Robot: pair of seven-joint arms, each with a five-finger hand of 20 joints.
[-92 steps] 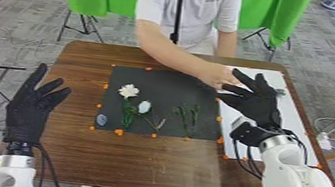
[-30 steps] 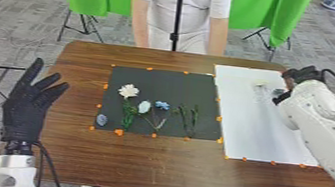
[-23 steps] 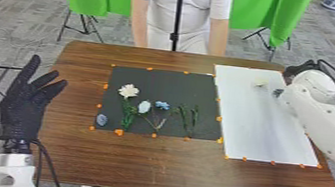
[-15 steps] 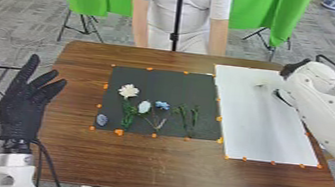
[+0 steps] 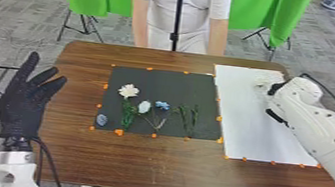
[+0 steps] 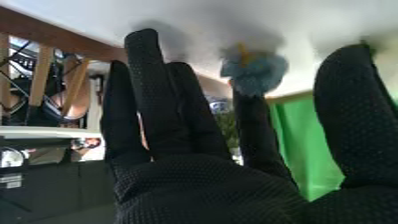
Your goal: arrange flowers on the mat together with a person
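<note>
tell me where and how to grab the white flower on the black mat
Probably pinch the green stem right next to the white bloom, from above and the left: it lies flat, bloom at the far end, with the pale oval head close on its right.

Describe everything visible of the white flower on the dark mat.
The white flower has a full, open, pale bloom on a green stem with leafy growth. Its material is unclear. It lies on the left part of the dark mat, bloom away from the robot, stem running toward the mat's near edge, left of the pale oval piece. Nothing grips it.
</note>
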